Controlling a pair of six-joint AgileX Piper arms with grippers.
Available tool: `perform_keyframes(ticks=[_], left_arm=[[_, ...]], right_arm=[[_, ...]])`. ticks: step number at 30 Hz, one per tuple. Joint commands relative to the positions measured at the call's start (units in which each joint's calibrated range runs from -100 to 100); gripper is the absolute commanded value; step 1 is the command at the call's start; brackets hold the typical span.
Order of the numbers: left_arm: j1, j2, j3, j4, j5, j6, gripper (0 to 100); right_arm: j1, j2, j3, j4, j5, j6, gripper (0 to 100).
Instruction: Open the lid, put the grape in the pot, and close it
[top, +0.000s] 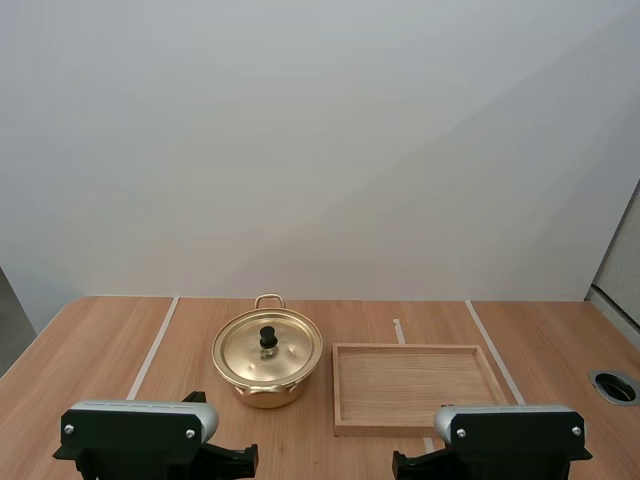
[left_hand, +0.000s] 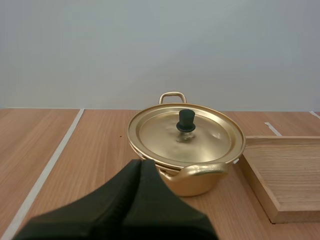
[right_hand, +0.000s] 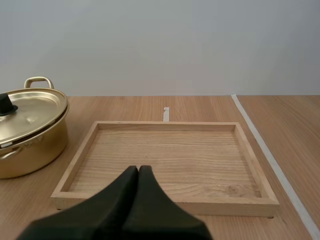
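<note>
- My left gripper (left_hand: 141, 163) has its two black fingers pressed together into one dark wedge; the jaws are fully closed and grip nothing.
- The pot (left_hand: 196, 186) stands just ahead of those jaws and a little to their right; its near handle (left_hand: 200, 170) is the part closest to the tips, and the tips stop short of it without touching.
- The lid (left_hand: 212, 140) sits flat on the pot and covers it all round; its black knob (left_hand: 186, 120) stands upright at the middle, beyond the left jaws.
- My right gripper (right_hand: 138, 169) is likewise closed to a single wedge; nothing is held in it.
- The wooden tray (right_hand: 225, 202) lies straight ahead of the right jaws; its near rim is just past the tips.
- From the right jaws the pot is ahead and off to the left; it is just beside the tray's left rim but apart from it.
- In the high view pot and tray rest side by side on the table (top: 90, 350), both forward of my jaws; the far handle (top: 268, 298) sticks out on the side of the pot away from them.
</note>
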Motion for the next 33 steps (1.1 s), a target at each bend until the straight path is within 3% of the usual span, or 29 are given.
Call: perform_keyframes(ticks=[1,33], left_arm=[[0.35,-0.2,0.0,0.7,0.3,-0.6,0],[0.53,-0.2,0.0,0.9,-1.0,-0.5,0]], right_arm=[[-0.2,-0.4,0.0,-0.4,0.4,-2.1,0],[-0.2,-0.4,0.0,-0.4,0.8,-2.3,0]])
